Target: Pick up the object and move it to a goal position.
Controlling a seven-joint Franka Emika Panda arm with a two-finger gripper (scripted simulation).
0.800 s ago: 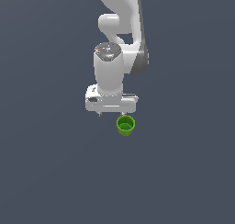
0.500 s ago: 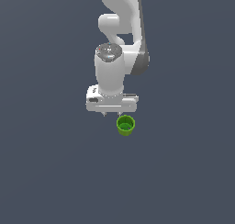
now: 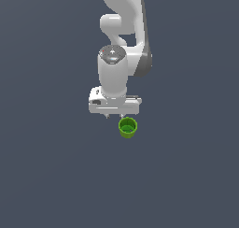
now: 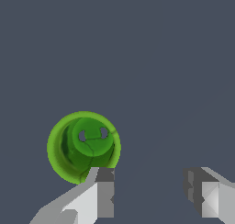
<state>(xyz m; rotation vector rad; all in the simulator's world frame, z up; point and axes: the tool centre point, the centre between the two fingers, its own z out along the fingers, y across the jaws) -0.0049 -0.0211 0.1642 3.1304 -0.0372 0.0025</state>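
The green cup [image 3: 127, 127] stands upright on the dark grey floor, open side up, just in front of the hand and a little toward the exterior view's right. My gripper [image 3: 115, 116] hangs above it, pointing down, with only the short fingertips showing below the white hand. In the wrist view the cup [image 4: 84, 146] is seen from above, round with a thick rim. My gripper [image 4: 149, 195] is open and empty. One finger [image 4: 104, 193] overlaps the cup's rim in the picture; the cup lies outside the gap between the fingers.
The floor [image 3: 46, 175] is a plain dark grey surface with no other object in view. The white arm [image 3: 122, 31] rises behind the hand.
The hand has shifted very slightly toward the exterior view's right, nearer the cup. The cup has not moved. The gripper stays open.
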